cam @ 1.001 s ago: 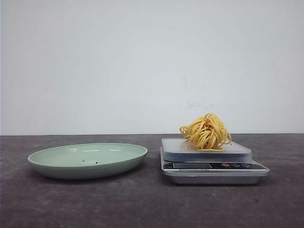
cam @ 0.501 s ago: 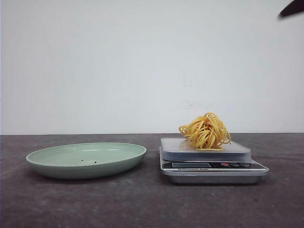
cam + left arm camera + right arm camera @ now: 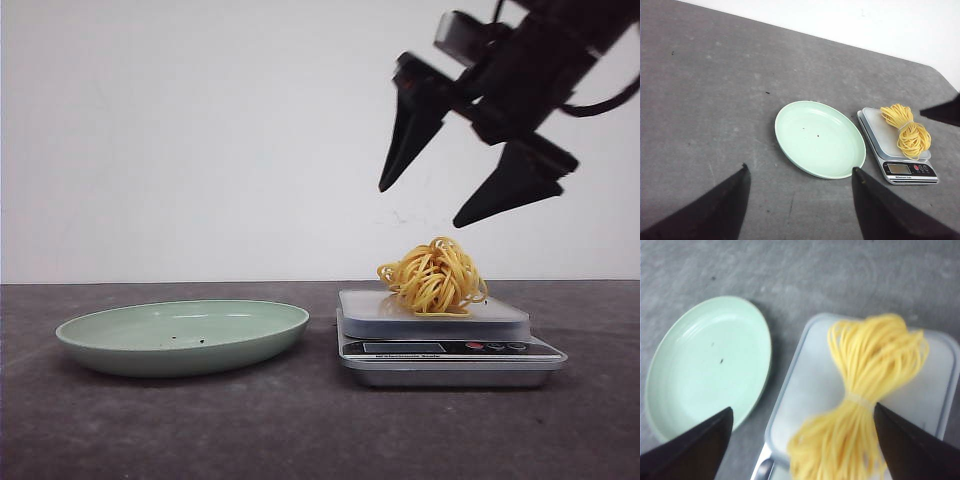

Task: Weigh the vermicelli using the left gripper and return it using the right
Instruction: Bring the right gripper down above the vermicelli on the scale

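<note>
**Weighing done; return to plate pending**

Vermicelli [image 3: 433, 277] sits on the scale [image 3: 445, 338] platform, so the left-arm weighing step looks complete. Return step not yet done: the pale green plate [image 3: 183, 336] holds no noodles, only a few dark specks. Right claw [image 3: 430, 205] hangs above the clump, jaws spread wide, gripping nothing, apart from the strands. Left claw [image 3: 800, 182] is well apart from the plate and scale, jaws open, empty. Remaining, by my judgement: descend, grasp the clump, carry it to the plate.

Counter [image 3: 300, 430] is dark grey, matte, faintly speckled. Behind it, a plain white wall [image 3: 200, 140]. Scale display unreadable.
</note>
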`<state>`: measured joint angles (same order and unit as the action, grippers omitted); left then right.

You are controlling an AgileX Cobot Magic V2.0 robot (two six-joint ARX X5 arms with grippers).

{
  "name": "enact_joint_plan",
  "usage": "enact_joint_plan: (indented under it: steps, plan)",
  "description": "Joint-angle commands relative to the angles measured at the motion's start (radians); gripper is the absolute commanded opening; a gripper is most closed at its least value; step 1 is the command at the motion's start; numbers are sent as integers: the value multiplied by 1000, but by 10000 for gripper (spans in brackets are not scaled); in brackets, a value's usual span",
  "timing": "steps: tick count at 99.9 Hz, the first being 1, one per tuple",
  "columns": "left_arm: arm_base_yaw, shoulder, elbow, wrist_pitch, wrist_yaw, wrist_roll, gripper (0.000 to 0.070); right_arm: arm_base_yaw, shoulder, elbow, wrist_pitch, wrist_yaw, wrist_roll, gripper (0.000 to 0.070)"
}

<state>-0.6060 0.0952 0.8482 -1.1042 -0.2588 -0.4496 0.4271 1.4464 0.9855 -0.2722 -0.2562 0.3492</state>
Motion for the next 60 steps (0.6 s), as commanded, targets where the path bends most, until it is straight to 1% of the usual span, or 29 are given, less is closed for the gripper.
enact_joint_plan:
  steps: [1, 13, 25, 33, 50, 55, 60]
  plan:
    - [-4, 2, 10, 5, -3, -5, 390, 9, 45, 43, 0, 23, 10, 536]
    - [-4, 2, 9, -3, -3, -4, 390, 12, 93, 89, -37, 75, 8, 532]
    - [-4, 2, 9, -5, -3, -4, 390, 16, 113, 93, -40, 86, 6, 532]
    - [-4, 2, 9, -4, -3, -4, 390, 16, 117, 93, -54, 108, 5, 532]
    - [-4, 2, 9, -4, -8, 3, 390, 21, 133, 93, -59, 109, 3, 530]
    - [-4, 2, 9, -4, -8, 3, 390, 22, 137, 93, -59, 109, 3, 516]
    - [-4, 2, 9, -4, -7, 3, 390, 23, 143, 93, -56, 111, 4, 485]
